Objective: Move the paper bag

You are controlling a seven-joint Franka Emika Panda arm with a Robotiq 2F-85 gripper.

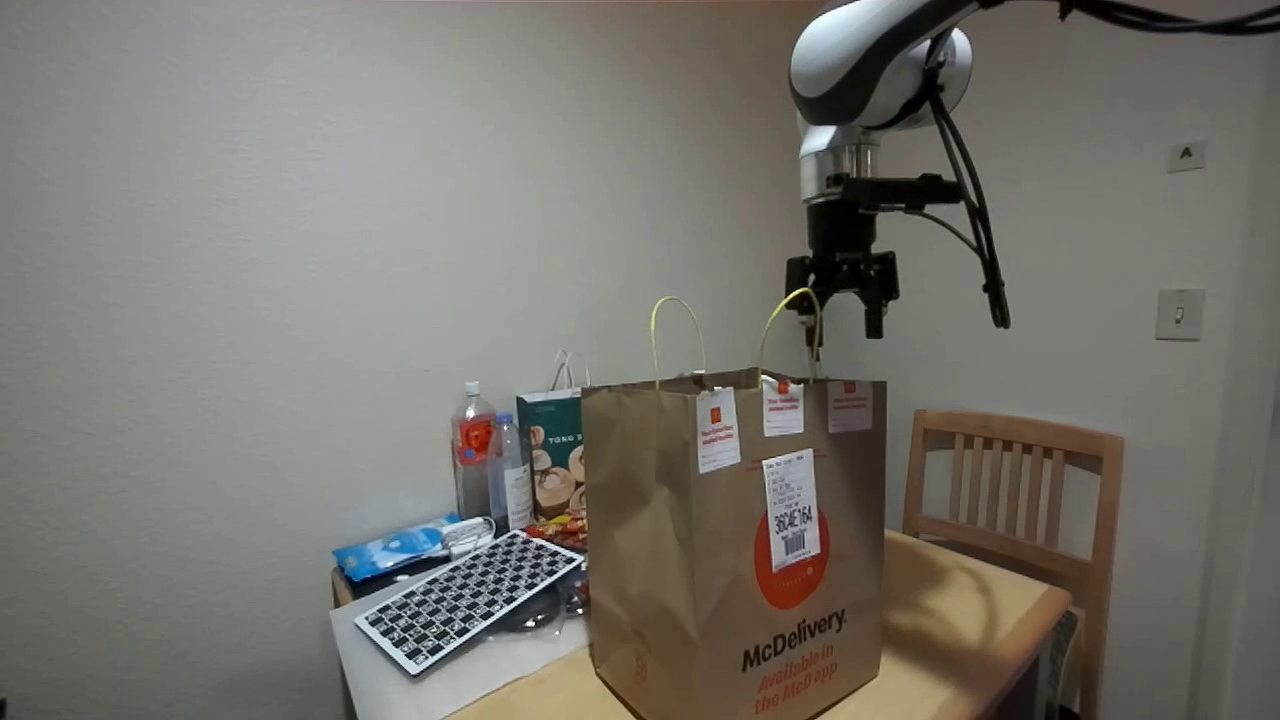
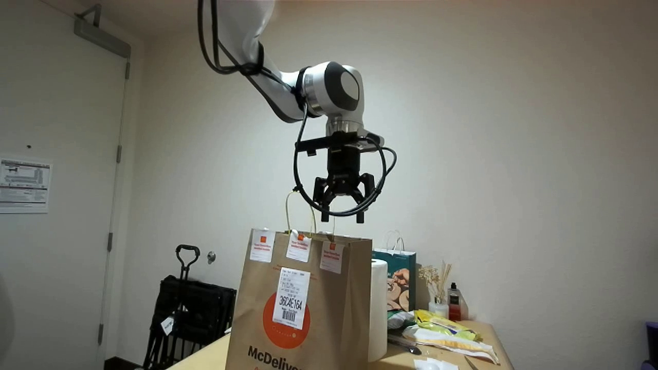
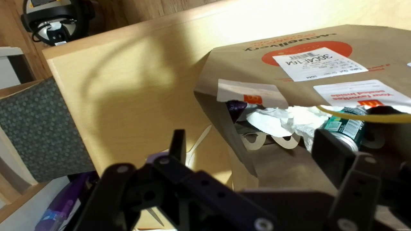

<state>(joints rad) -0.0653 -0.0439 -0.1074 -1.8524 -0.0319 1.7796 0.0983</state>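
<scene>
The tall brown paper bag (image 1: 640,540) stands upright on the table in both exterior views, its top open and its yellow twisted handles (image 1: 676,299) raised. Above its top rim hangs my gripper (image 2: 343,217), jaws wide apart with nothing held. In an exterior view a handle overlaps the gripper (image 1: 845,335); whether they touch I cannot tell. From the wrist view, the bag's side edge runs between my fingertips: the left finger (image 3: 177,144) appears over the table, the right one over the bag's mouth. Crumpled white paper (image 3: 273,122) and a green can (image 3: 348,128) show inside.
Left of the bag lie a keyboard (image 1: 470,600), bottles (image 1: 473,450) and a blue packet (image 1: 395,550). A green printed paper bag (image 2: 402,277) and a white paper roll (image 2: 379,313) stand behind it, near yellow packets (image 2: 444,326). A wooden chair (image 1: 1015,540) sits past the table's edge.
</scene>
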